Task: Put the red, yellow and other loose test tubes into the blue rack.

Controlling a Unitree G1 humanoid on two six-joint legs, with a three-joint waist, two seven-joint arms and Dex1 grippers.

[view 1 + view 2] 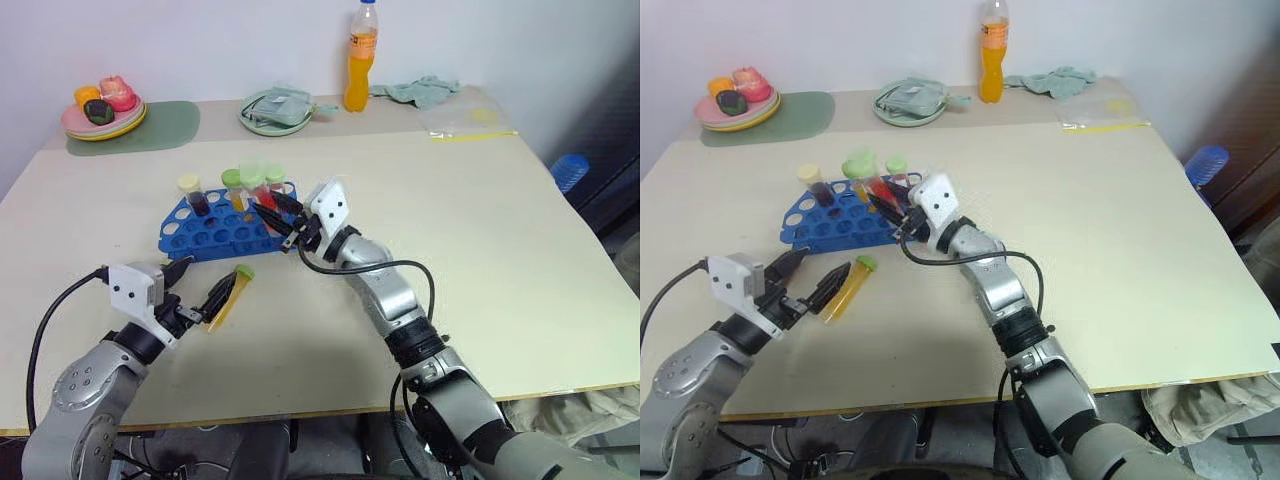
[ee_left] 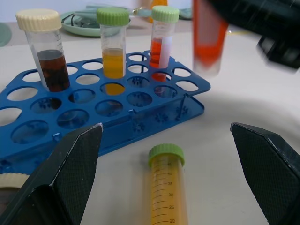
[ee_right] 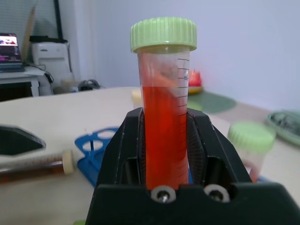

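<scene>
Right gripper (image 3: 164,154) pinches red tube (image 3: 165,117) upright, seemingly just over blue rack (image 1: 215,235) at mid-desk. Left gripper (image 2: 164,173) spread, yellow tube (image 2: 168,187) lying between its fingers, pointing rackward.

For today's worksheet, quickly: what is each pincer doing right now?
Left pincer: open, holding nothing, with the yellow tube lying on the table between its fingers.
Right pincer: closed on the red tube, held upright.

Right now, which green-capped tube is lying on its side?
The yellow tube on the table, in front of the blue rack between the left gripper's fingers. The others stand racked or sit gripped.
</scene>
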